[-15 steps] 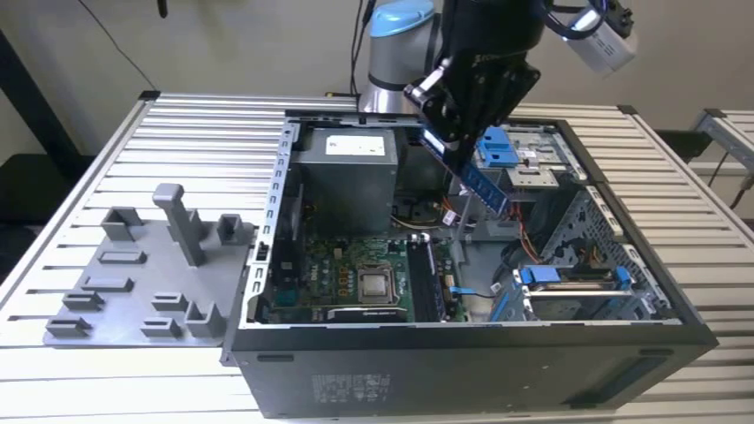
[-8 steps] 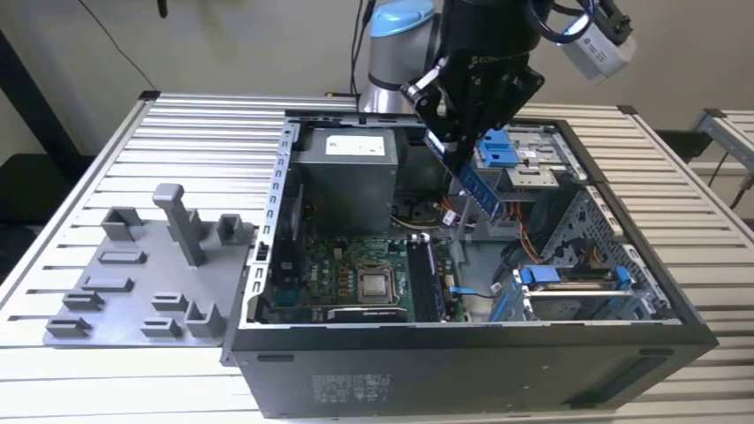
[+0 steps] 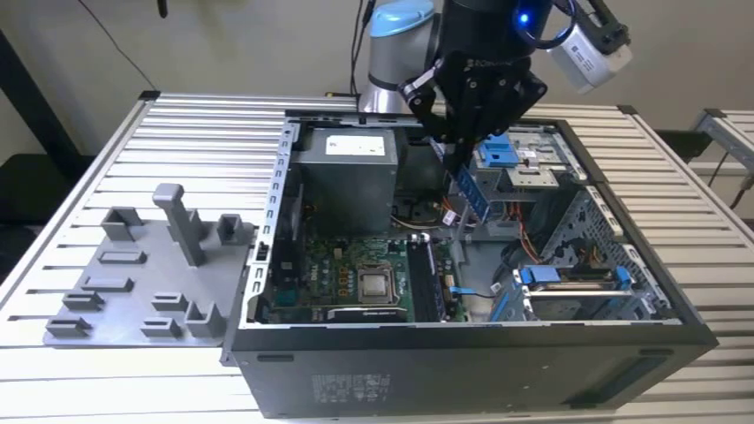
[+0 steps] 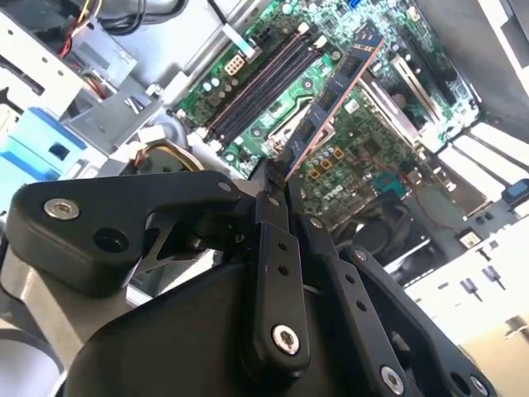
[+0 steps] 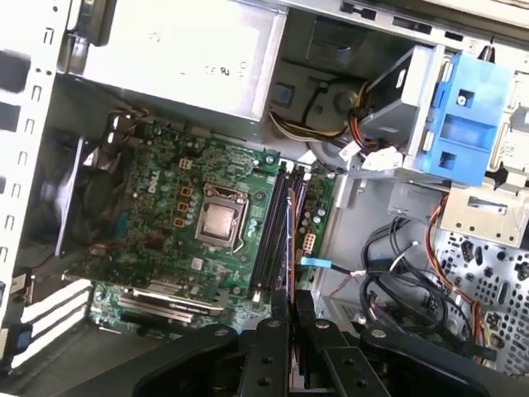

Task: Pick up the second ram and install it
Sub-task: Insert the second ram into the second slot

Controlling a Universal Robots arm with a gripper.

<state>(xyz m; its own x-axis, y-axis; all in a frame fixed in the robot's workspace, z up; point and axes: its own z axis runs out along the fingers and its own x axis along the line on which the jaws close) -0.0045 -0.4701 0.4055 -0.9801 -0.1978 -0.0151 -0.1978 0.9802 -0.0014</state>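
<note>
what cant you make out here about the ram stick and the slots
Held end of the memory stick: second wrist view, covered by the links of the hand.
Stick's faces: first wrist view, edge-on, just a thin line.
Memory slots: first wrist view, too small to tell whether one is already filled.
Gap between stick and slots: both wrist views look down on the slots, so depth is lost.
</note>
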